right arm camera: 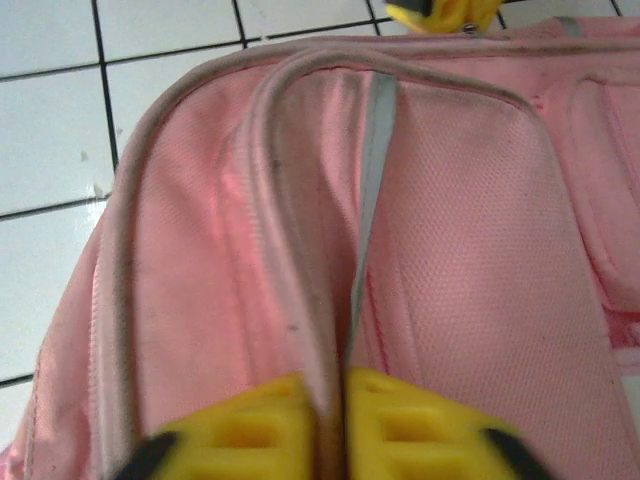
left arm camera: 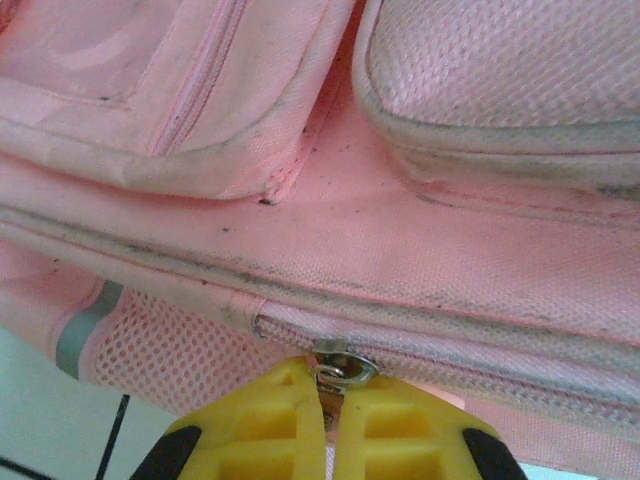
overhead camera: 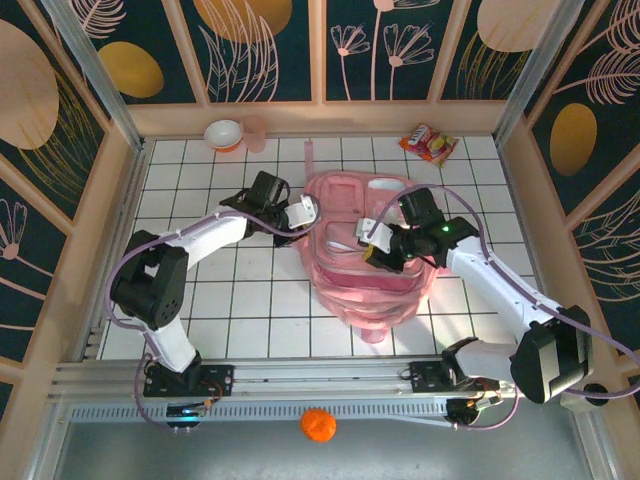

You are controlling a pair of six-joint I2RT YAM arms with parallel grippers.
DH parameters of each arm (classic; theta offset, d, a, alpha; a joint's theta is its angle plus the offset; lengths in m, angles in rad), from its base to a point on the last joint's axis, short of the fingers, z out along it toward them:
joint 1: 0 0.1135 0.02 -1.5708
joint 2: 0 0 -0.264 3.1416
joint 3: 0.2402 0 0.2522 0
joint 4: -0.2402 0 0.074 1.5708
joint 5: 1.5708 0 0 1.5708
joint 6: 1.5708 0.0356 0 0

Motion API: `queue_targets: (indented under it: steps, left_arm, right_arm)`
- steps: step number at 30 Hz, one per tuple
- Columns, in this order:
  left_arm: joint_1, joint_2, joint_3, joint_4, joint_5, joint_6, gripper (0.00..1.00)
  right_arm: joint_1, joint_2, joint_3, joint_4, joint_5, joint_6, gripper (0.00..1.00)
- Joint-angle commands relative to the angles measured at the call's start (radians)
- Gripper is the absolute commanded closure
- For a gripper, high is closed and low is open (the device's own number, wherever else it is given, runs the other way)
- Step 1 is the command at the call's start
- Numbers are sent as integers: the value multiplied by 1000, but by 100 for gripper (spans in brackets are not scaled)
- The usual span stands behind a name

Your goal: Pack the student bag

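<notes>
The student bag, large, pink and soft, lies flat in the middle of the tiled table. At its left edge my left gripper is shut on a small metal zipper pull, which is held between the yellow fingertips against a pink zipper seam. Over the bag's centre, my right gripper has its jaws nearly together, pinching a raised fold of the bag's fabric beside a grey stripe. Pink cloth of the bag spreads across the left wrist view, with mesh at the lower left.
A white-and-orange bowl and a pink cup stand at the back left. A red snack packet lies at the back right. An orange ball sits below the front rail. Wooden walls fence the table.
</notes>
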Motion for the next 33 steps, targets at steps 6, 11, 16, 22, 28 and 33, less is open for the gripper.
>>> queue_targets:
  steps: [6,11,16,22,28,33]
  left_arm:
    - [-6,-63,-1,37,2,-152,100]
    - [-6,-80,-13,41,-20,-201,100]
    - [-6,-73,-11,21,-80,-202,100]
    - [-6,-84,-15,15,-68,-212,100]
    - [-20,-89,-20,-60,-15,-151,100]
    - [-50,-90,-38,-107,-19,-114,100]
  right_arm:
    - [144,-87,78,92,161,866,42]
    - [213,-207,-12,111,206,1426,44]
    - [310,-392,-307,333,217,2093,44]
    - [489,-344,-439,535,362,2332,40]
    - [402,-191,-539,836,387,2335,55]
    - [299,-69,-470,923,356,2232,67]
